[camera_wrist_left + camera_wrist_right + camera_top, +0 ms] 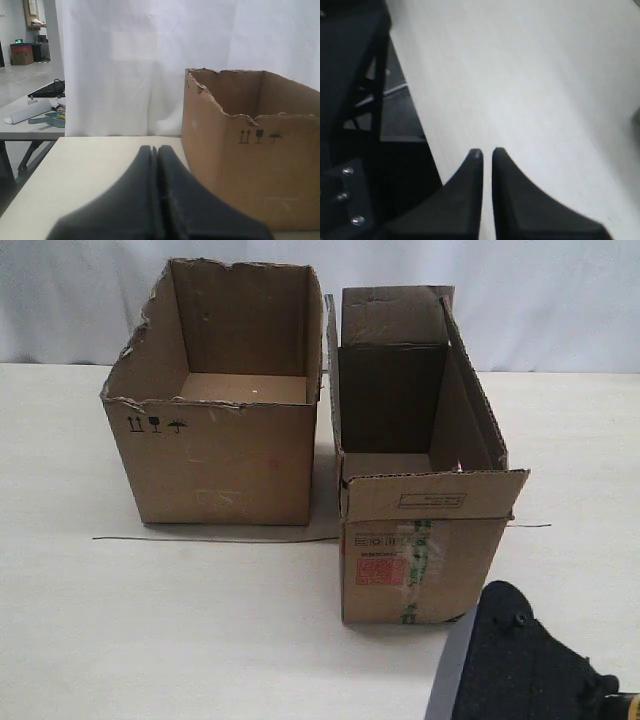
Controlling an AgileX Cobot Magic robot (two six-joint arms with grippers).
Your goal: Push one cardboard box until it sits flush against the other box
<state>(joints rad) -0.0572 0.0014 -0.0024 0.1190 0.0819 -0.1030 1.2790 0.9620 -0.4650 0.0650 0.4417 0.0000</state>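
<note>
While my left gripper (154,148) sits empty with its fingers pressed together over the table (100,165), the other box (250,170) stands close ahead of it. My right gripper (486,151) is nearly closed, a thin slit between its tips, holding nothing. On the exterior camera, the cardboard box (425,540) stands right of centre, flaps upright, lower in the frame than the other box, with a narrow strip of table between them.
</note>
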